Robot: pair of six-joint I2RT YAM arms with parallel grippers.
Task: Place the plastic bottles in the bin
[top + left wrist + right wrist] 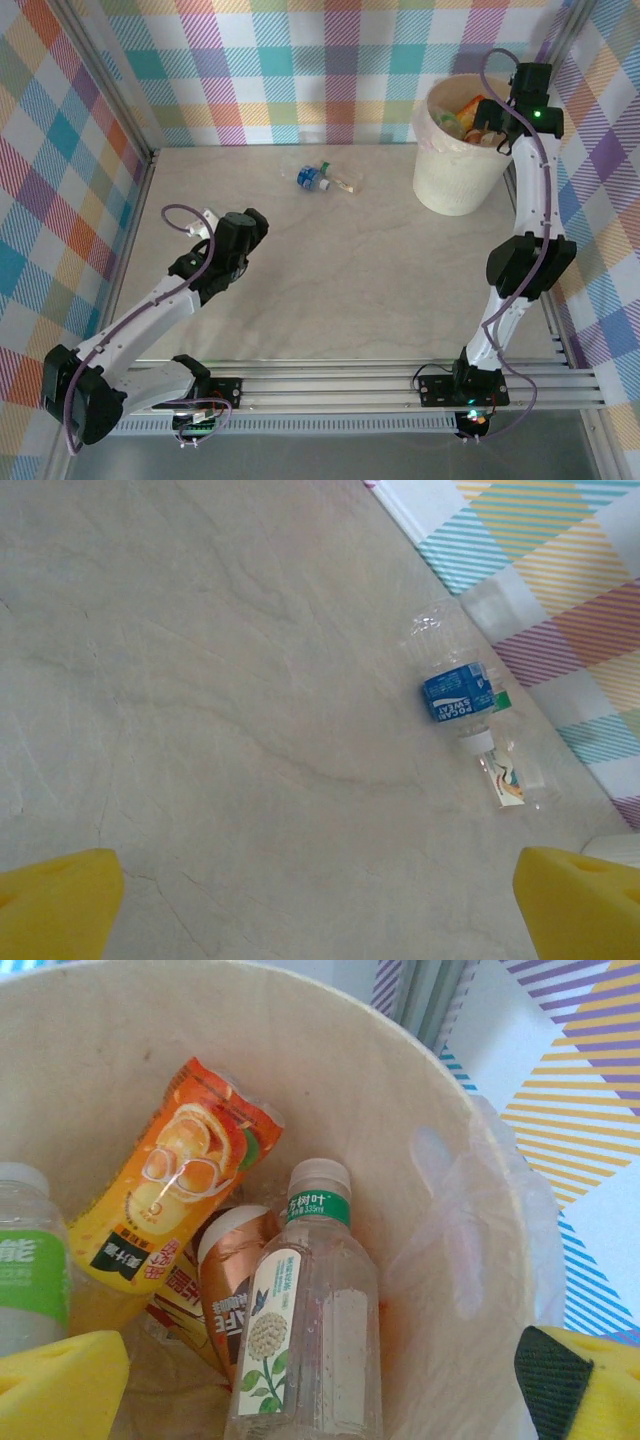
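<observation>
Cream-coloured table top (330, 270) with faint grey veins has a wide open stretch in the middle, so the two arms have lots of room to move. At the back and on both sides it stops at walls (300, 60) covered in bright checks, and a metal rail (400, 385) runs along the near edge. The bin (440, 185) stands in the far right corner, close to the back and right walls. Two plastic bottles lie on their sides near the back edge, well apart from the bin: a blue-label bottle (312, 178) (455, 692) and, just beside it, a clear bottle (343, 184) (510, 775). The left gripper (250, 225) (320, 905) hangs over the left part of the table, far from those two, its yellow fingers (55, 900) spread wide with nothing between them. The right gripper (497, 125) (330, 1390) sits over the bin's mouth, fingers (60, 1385) also spread wide, holding nothing. Inside the bin I can see an orange bottle (160, 1210), a copper-brown bottle (235, 1280), a clear bottle with a green neck band (305, 1330) and a green-label bottle (25, 1260). A thin plastic liner (470, 1210) clings to the bin's inner wall.
</observation>
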